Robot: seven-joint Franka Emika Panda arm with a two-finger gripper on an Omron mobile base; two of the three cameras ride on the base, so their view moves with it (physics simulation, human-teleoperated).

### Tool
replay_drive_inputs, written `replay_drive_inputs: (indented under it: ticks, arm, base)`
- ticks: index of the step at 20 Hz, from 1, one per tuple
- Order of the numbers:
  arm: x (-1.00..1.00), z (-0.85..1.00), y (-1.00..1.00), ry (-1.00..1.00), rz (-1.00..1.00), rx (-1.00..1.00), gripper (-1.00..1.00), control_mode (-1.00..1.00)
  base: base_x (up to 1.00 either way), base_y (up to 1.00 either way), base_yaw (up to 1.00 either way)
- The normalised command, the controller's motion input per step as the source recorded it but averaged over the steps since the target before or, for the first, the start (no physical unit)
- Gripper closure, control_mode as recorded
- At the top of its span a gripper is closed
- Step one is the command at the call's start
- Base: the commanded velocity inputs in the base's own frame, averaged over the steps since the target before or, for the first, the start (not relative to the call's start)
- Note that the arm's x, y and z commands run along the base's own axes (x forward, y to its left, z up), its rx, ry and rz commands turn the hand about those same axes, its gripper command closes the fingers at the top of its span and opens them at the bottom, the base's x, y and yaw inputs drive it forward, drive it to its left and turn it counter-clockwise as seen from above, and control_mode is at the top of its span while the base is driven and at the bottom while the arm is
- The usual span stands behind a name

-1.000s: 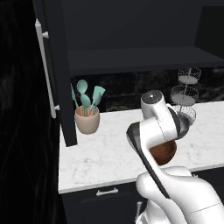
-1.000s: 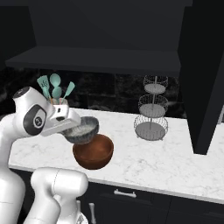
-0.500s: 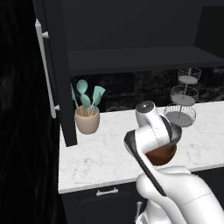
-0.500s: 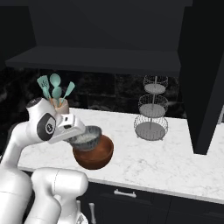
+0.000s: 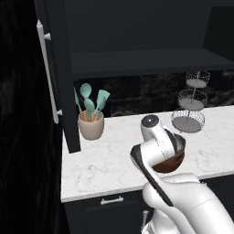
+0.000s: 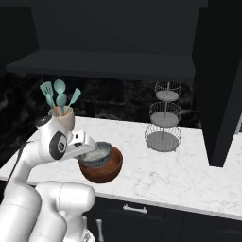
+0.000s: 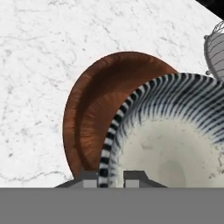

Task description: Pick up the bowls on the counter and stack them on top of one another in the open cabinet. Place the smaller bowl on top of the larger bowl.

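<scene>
The jaws (image 7: pixel 111 176) were clamped on the rim of the smaller bowl (image 6: pixel 97 154), held just over the larger bowl (image 6: pixel 103 171) on the table (image 6: pixel 189 175). The stacking step seemed in hand; next it called for release, the cabinet (image 5: pixel 146 59) shelf lying at 12 o'clock

A black glossy backsplash (image 6: pixel 113 101) runs above dark lower drawers (image 6: pixel 156 222).

White marble counter (image 5: pixel 109 164) under brown bowl (image 6: pixel 105 171), crock (image 5: pixel 91 126), wire stand (image 6: pixel 162 134)

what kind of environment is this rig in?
A rendered kitchen, by the look of it: a white marble counter over dark drawers, a dark open wall cabinet above, a utensil crock of teal spoons, and a wire tiered stand.
</scene>
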Motion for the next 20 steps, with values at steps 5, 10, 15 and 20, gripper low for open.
replay_drive_inputs:
  ticks: [5, 10, 15, 20]
  arm:
    - [0.26, -0.23, -0.06, 0.0, 0.0, 0.03, 1.0, -1.0]
    - [0.25, -0.31, -0.01, 0.0, 0.02, 0.01, 1.0, -1.0]
    - [0.12, -0.14, -0.02, -0.01, 0.03, 0.0, -1.0, -1.0]
    - [0.02, -0.04, -0.16, 0.0, 0.0, 0.0, -1.0, -1.0]
  base:
    - [0.0, 0.0, 0.0]
    - [0.0, 0.0, 0.0]
    - [0.0, 0.0, 0.0]
    - [0.0, 0.0, 0.0]
